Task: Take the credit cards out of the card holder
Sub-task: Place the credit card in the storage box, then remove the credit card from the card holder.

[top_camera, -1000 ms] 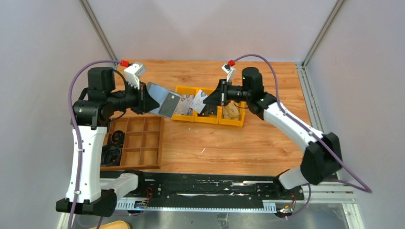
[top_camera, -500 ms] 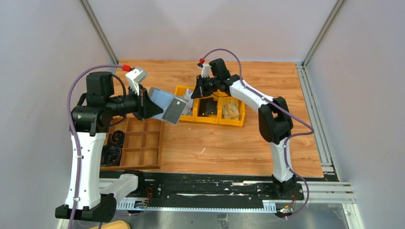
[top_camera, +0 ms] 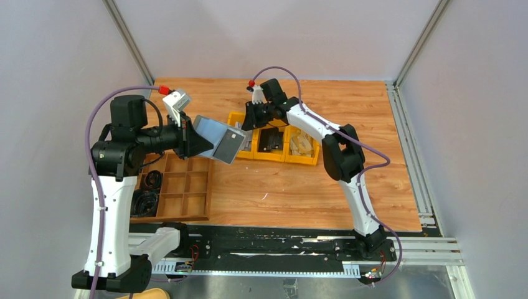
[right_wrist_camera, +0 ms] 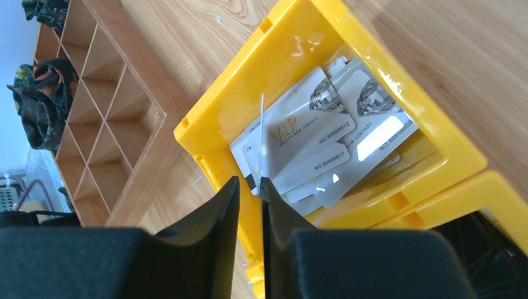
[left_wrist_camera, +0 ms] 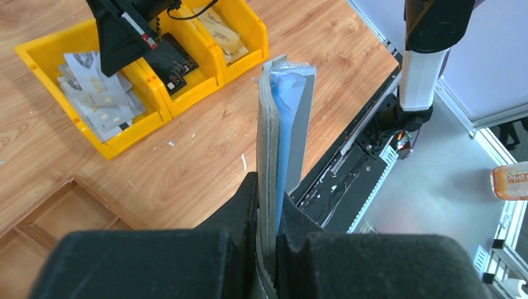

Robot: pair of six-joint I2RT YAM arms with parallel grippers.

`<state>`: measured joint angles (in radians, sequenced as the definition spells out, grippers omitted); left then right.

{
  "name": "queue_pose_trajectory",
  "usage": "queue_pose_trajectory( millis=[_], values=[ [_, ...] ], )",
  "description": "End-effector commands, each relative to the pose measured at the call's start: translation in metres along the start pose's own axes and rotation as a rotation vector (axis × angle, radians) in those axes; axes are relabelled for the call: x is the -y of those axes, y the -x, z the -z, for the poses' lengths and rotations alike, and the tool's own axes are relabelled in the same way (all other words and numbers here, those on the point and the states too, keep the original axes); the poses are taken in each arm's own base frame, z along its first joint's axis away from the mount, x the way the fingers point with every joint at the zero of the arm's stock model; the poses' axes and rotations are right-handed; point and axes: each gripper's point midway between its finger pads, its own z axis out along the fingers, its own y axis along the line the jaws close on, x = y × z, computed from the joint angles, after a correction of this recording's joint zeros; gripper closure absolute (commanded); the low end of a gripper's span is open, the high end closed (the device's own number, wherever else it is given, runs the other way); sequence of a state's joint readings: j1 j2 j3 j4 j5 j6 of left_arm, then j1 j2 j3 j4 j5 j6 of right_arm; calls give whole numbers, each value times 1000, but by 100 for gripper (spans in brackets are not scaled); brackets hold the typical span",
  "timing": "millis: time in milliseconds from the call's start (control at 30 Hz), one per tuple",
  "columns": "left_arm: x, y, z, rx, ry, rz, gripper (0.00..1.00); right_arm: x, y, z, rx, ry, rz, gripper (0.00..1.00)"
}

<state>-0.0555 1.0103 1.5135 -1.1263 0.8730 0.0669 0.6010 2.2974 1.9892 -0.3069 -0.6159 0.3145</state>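
Observation:
My left gripper point(top_camera: 200, 141) is shut on the grey-blue card holder point(top_camera: 218, 138) and holds it in the air, left of the yellow bins. In the left wrist view the card holder point(left_wrist_camera: 281, 118) stands edge-on between my shut fingers point(left_wrist_camera: 269, 187). My right gripper point(top_camera: 245, 123) hangs over the leftmost yellow bin point(top_camera: 240, 151). In the right wrist view its jaws point(right_wrist_camera: 249, 182) stand a narrow gap apart. A thin card point(right_wrist_camera: 261, 134) shows edge-on at the right fingertip. Several light grey credit cards point(right_wrist_camera: 311, 146) lie in that bin; they also show in the left wrist view point(left_wrist_camera: 99, 103).
Three yellow bins stand in a row; the middle one holds a black item point(top_camera: 271, 138), the right one tan items point(top_camera: 302, 144). A brown wooden compartment tray point(top_camera: 180, 187) lies at front left, with black coiled things point(top_camera: 146, 202) in it. Its corner point(right_wrist_camera: 149, 131) is beside the leftmost bin.
My right gripper swung left from over the middle bins to over the leftmost bin, carrying a light card. My left gripper kept hold of the card holder and barely moved.

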Motion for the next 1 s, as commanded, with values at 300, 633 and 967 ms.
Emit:
queue_pose_trajectory(
  millis=[300, 633, 967],
  values=[
    [4, 16, 11, 53, 50, -27, 100, -64, 64, 65, 207, -25, 141, 45],
    [-7, 65, 19, 303, 167, -32, 100, -175, 50, 185, 485, 349, 140, 20],
    [1, 92, 12, 480, 61, 96, 100, -244, 7, 236, 693, 724, 14, 19]
  ],
)
